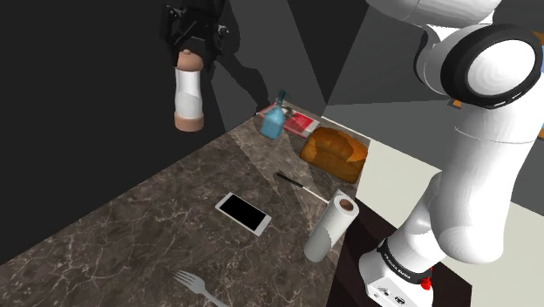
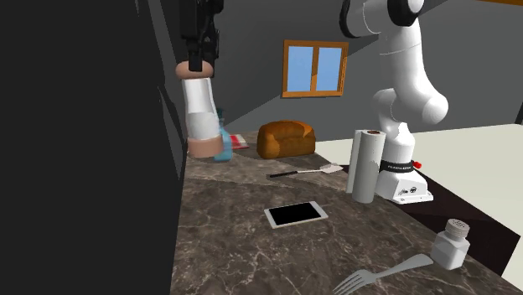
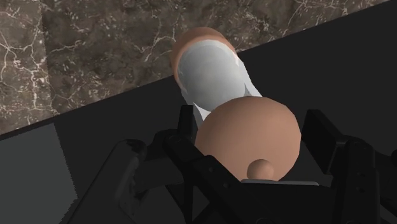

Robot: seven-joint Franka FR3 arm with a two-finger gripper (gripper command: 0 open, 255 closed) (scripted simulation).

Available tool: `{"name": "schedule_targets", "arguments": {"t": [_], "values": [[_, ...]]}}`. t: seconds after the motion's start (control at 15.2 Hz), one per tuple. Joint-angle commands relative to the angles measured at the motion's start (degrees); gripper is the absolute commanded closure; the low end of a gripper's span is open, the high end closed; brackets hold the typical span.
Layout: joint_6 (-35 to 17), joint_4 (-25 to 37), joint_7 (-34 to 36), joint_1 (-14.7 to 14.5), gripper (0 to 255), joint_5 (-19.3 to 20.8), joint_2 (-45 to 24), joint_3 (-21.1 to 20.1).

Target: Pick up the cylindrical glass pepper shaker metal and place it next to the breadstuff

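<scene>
**Shaker in grip: carry it to the loaf**

The all-black two-finger gripper (image 1: 187, 54) has its fingers closed on the tan domed cap of the white cylindrical pepper shaker with a tan base (image 1: 187, 94). The shaker hangs roughly upright below the fingers, well clear of the dark marbled countertop (image 1: 131, 218). In the wrist view its base sits right over the counter's edge, where the counter meets the dark wall (image 1: 70, 87).

My read: the lift is done, and the carry and set-down are left. You only have the cap, so the body can swing. Move slowly, don't roll the wrist, and hold it vertical.

The target is the brown bread loaf (image 1: 333, 153), down from the gripper and off toward the arm's stand. A blue spray bottle (image 1: 275, 118) and a flat red box (image 1: 301, 124) stand between the gripper and the loaf. Don't descend early. Cross above the bottle, or swing out over open counter first.

The best landing looks like the bare counter on the loaf's side away from the wall, short of the thin dark-handled utensil (image 1: 296, 183). The white phone with a black screen (image 1: 243, 212) and the white paper-towel roll (image 1: 331, 228) lie well apart from that spot. Come straight down with the base flat, and release only once it stands.
</scene>
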State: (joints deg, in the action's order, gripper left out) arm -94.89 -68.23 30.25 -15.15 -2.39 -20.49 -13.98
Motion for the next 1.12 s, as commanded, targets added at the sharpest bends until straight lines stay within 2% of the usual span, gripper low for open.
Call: {"name": "schedule_targets", "arguments": {"t": [0.0,0.59,0.79,1.06], "values": [[1.7,1.86,0.14,-0.07,255,0.06,-0.18,-0.01],[11.49,16.92,1.33,-1.62,255,1.35,-5.42,-0.05],[8.18,6.67,-2.49,2.52,255,-0.79,1.18,0.57],[5.88,-2.41,-7.86,6.94,255,-3.06,7.44,2.05]]}}
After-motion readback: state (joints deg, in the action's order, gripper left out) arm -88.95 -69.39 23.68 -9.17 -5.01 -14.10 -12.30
